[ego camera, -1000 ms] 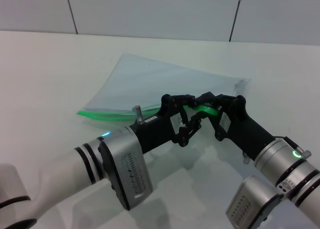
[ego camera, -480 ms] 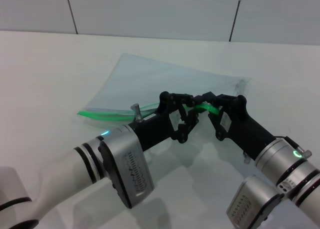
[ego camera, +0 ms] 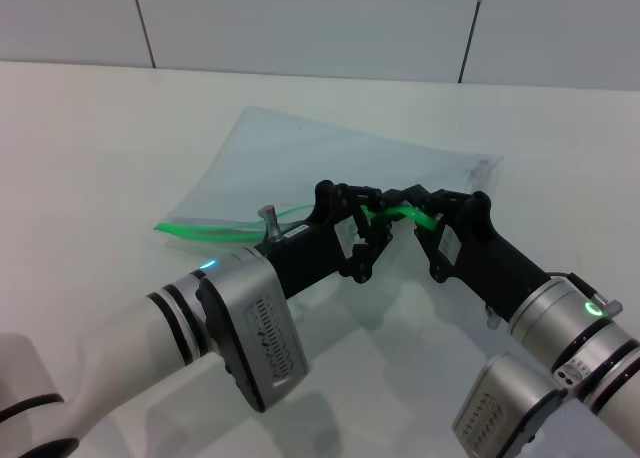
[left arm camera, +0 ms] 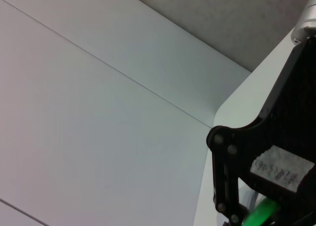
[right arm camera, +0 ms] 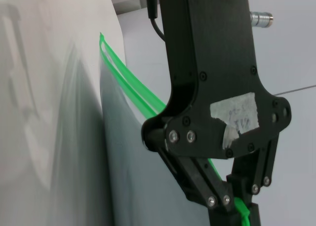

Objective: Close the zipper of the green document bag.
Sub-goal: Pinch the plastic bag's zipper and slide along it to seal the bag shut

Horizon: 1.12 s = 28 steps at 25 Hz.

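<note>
The green document bag (ego camera: pixel 330 163) lies flat on the white table, a translucent pale blue-grey pouch turned at an angle. Its zipper (ego camera: pixel 215 226) is the bright green strip along the near edge, and it rises off the table toward the right. My left gripper (ego camera: pixel 380 216) and right gripper (ego camera: pixel 415 210) meet tip to tip over the raised stretch, each shut on the green strip. The slider is hidden between them. The right wrist view shows the zipper (right arm camera: pixel 131 85) running two-stranded, parted, up to the left gripper. The left wrist view catches a bit of the zipper (left arm camera: pixel 261 212) under the right gripper's finger (left arm camera: pixel 256 152).
Bare white table (ego camera: pixel 100 148) surrounds the bag on every side. A pale panelled wall (ego camera: pixel 300 18) stands behind the table's far edge. Both forearms cross the near half of the table.
My left gripper has shifted slightly left and up along the strip. The green stretch between the two grippers looks thinner and more arched. The right gripper has hardly moved.
</note>
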{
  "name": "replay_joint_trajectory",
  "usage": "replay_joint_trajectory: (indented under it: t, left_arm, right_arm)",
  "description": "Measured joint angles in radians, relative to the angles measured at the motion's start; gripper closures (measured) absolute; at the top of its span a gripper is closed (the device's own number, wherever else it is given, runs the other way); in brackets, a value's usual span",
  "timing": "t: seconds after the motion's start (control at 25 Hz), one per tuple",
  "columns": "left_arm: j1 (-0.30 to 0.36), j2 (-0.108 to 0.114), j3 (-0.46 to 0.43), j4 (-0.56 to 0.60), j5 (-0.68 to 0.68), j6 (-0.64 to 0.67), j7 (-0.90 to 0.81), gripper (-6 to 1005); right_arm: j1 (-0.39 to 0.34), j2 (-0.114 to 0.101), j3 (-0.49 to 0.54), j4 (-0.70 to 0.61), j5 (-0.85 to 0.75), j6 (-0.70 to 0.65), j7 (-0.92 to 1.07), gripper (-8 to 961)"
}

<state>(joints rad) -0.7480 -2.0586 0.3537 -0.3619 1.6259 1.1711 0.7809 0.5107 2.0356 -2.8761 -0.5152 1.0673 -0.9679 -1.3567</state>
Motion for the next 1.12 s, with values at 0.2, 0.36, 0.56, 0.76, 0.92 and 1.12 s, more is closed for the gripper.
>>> replay_joint_trajectory:
  t: [0.2,0.36,0.56,0.76,0.92,1.12]
  left_arm:
    - [0.000,0.000,-0.001,0.000,0.000,-0.001,0.000,913]
    - [0.000,0.000,-0.001,0.000,0.000,-0.001,0.000,912]
    - [0.000,0.000,-0.001,-0.002,-0.001,-0.002,-0.001,911]
    - [0.000,0.000,-0.001,-0.004,-0.006,-0.002,-0.008,913]
    - [0.001,0.000,-0.003,-0.004,-0.007,-0.002,-0.009,913]
    - [0.005,0.000,-0.020,-0.003,-0.009,-0.015,-0.009,913]
  right_arm:
    - [0.000,0.000,0.000,0.000,0.000,0.000,0.001,905]
    - [0.000,0.000,0.000,0.001,-0.001,0.001,0.003,905]
    - [0.000,0.000,0.000,0.001,-0.001,0.007,0.005,905]
    - [0.000,0.000,0.000,0.001,-0.001,0.011,0.008,905]
    - [-0.001,-0.002,0.003,0.002,0.002,0.010,0.011,905]
    - [-0.004,-0.004,0.010,0.014,0.006,0.003,0.026,905]
